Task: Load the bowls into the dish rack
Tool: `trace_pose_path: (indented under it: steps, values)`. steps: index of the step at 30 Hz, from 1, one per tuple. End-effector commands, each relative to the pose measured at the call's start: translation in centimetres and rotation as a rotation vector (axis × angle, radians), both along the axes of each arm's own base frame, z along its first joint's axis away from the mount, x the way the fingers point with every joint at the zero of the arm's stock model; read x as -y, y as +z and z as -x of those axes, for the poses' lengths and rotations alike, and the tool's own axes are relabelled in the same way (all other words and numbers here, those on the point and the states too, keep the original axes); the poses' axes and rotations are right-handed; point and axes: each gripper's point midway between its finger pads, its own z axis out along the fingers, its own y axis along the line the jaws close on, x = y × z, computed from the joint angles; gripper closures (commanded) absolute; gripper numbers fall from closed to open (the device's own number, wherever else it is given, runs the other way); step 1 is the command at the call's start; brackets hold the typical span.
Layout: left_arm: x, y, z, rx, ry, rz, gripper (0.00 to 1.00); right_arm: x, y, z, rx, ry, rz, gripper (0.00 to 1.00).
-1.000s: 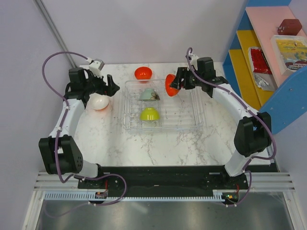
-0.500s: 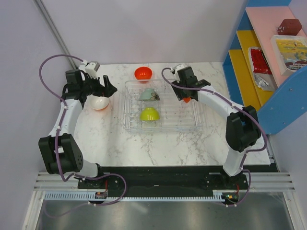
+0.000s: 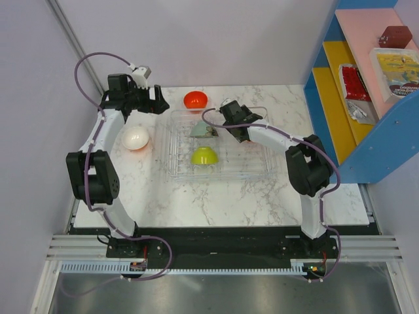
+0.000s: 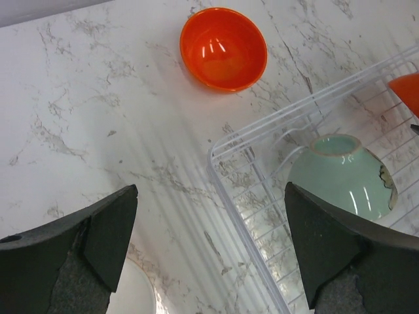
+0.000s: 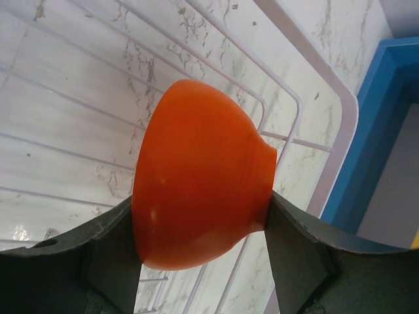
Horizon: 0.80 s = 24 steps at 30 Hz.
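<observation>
The dish rack (image 3: pixel 252 163) is a big see-through tray with low walls and thin ribs in the middle of the bench (image 3: pixel 196 196), and it has a pale green bowl (image 3: pixel 204 129) and a yellow-green bowl (image 3: pixel 204 156) inside. The right fingers (image 5: pixel 105 255) squeeze an orange bowl (image 5: pixel 196 176) over the rack's 1 o'clock part, but from above the arm hides it. The left fingers (image 4: pixel 108 229) are spread wide and hold nothing near the rack's 10 o'clock corner, a second orange bowl (image 3: pixel 195 99) sits at 11 o'clock, and the white bowl (image 3: pixel 136 138) at 9 o'clock is cut off in the left wrist view.
</observation>
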Motion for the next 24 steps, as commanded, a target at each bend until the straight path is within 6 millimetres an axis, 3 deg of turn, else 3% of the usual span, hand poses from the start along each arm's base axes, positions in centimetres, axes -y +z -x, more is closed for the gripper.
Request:
trace_pose_path:
  steps: [1, 5, 14, 16, 18, 19, 20, 24]
  values:
    - [-0.2, 0.8, -2.6, 0.023, -0.001, -0.043, 0.00, 0.0, 2.2, -1.9, 0.122, -0.039, 0.114, 1.00]
    - [0.2, -0.6, -4.8, 0.003, -0.021, -0.055, 0.00, 0.2, 1.8, -2.0, 0.146, -0.033, 0.219, 1.00]
    - [-0.3, -3.6, -6.9, -0.034, -0.031, -0.108, 0.00, -0.2, 0.2, -2.6, 0.150, -0.019, 0.322, 1.00]
    - [1.5, -4.2, -6.8, -0.041, -0.071, -0.110, 0.00, -0.4, -0.3, -2.8, 0.148, -0.012, 0.345, 1.00]
    - [1.6, -4.5, -6.9, -0.044, -0.079, -0.112, 0.00, -0.5, -0.6, -3.0, 0.142, -0.007, 0.355, 0.88]
    - [1.7, -4.8, -6.9, -0.045, -0.084, -0.117, 0.00, -0.7, -0.8, -2.9, 0.137, 0.005, 0.361, 0.77]
    - [1.7, -5.0, -7.0, -0.046, -0.085, -0.118, 0.00, -1.0, -1.0, -2.9, 0.133, 0.017, 0.358, 0.54]
    - [1.7, -5.5, -7.2, -0.052, -0.091, -0.121, 0.00, -1.8, -1.5, -2.6, 0.124, 0.039, 0.333, 0.17]
